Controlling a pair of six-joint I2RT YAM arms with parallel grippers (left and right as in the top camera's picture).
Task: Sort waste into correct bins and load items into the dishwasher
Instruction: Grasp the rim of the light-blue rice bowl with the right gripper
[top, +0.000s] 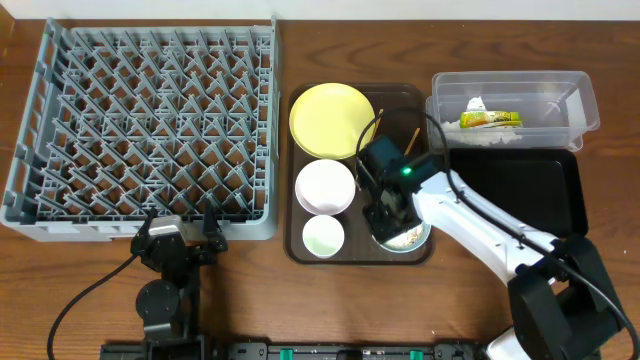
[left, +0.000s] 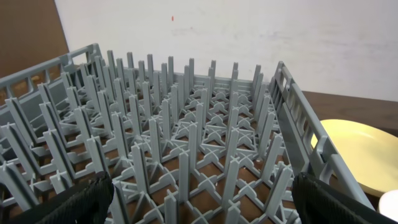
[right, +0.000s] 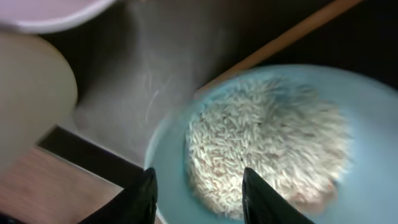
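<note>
Right gripper at the rice bowl, left arm waiting by the rack

Overhead: the right gripper (top: 390, 215) hangs over the pale blue bowl (top: 420, 238) at the brown tray's (top: 400, 95) near right corner, probably to lift it for emptying. Left wrist: the left gripper (left: 202, 202), spread wide and empty, faces the dish rack (left: 186, 124). Right wrist: fingers (right: 144, 194) straddle the bowl's near rim beside the rice (right: 267, 149) — whether they have clamped, I cannot tell.
</note>
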